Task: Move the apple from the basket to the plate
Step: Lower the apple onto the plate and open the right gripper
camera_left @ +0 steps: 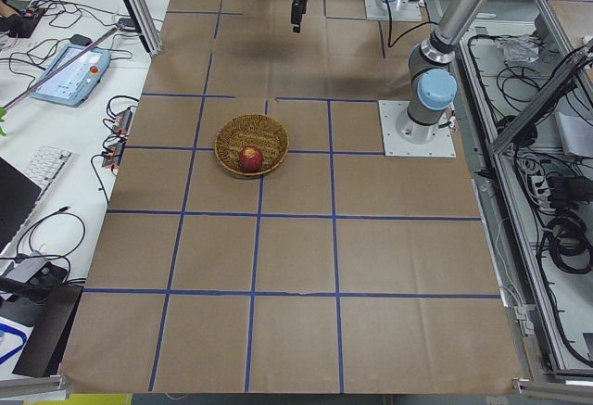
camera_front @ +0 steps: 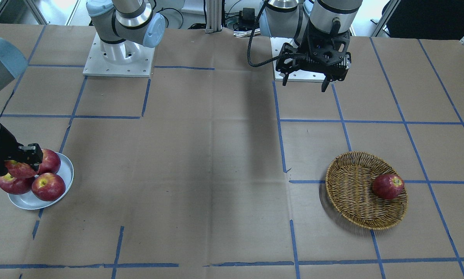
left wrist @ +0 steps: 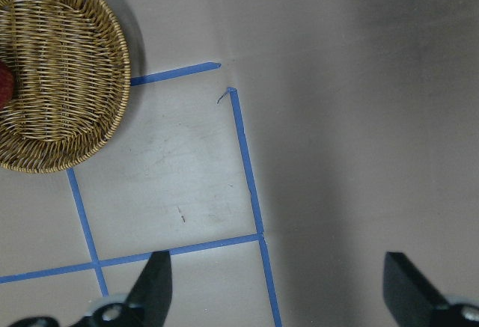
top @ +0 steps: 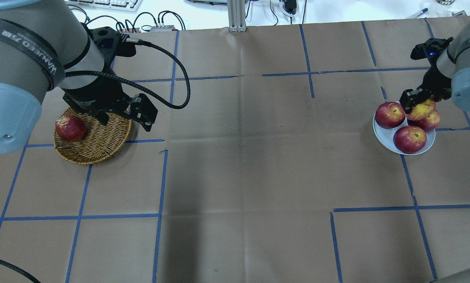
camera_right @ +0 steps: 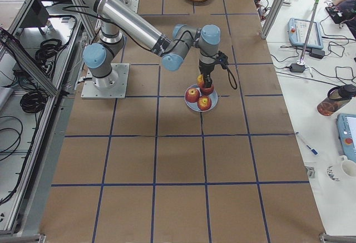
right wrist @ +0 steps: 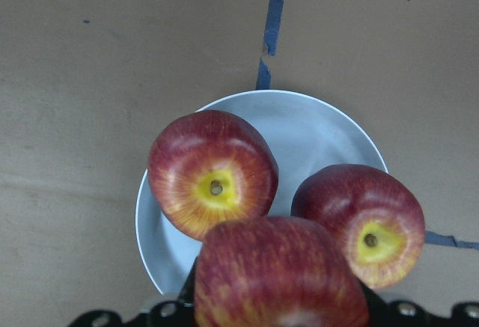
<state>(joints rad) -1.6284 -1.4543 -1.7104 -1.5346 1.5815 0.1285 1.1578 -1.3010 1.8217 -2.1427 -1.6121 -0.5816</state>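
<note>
**A:** Where is the lighter red apple with yellowish streaks?

**B:** In the right hand, clasped between its two black fingers and held over the round pale bluish-white plate. That is at the robot's right end of the brown paper-covered bench.

**A:** Is it resting on anything?

**B:** I cannot tell. Three darker red apples lie on the plate: one toward the bench's middle, one nearest the robot, and one on the outer side. The held fruit sits over the group, next to the outer one. In the right wrist view it fills the lower edge and hides one of the three. The other two show their yellow stem hollows facing up.

**A:** And the round tan woven wicker basket?

**B:** It is well apart from the plate, at the robot's left end, lying across a blue tape line. One dark red apple lies in it, close to the rim rather than in the centre.

**A:** The left hand?

**B:** Spread wide with nothing between its fingers — the left wrist view shows only bare paper and tape lines in the gap. It hangs raised above the bench, pointing down. The basket shows in that view's upper left corner, off to one side rather than under the fingers.
</note>
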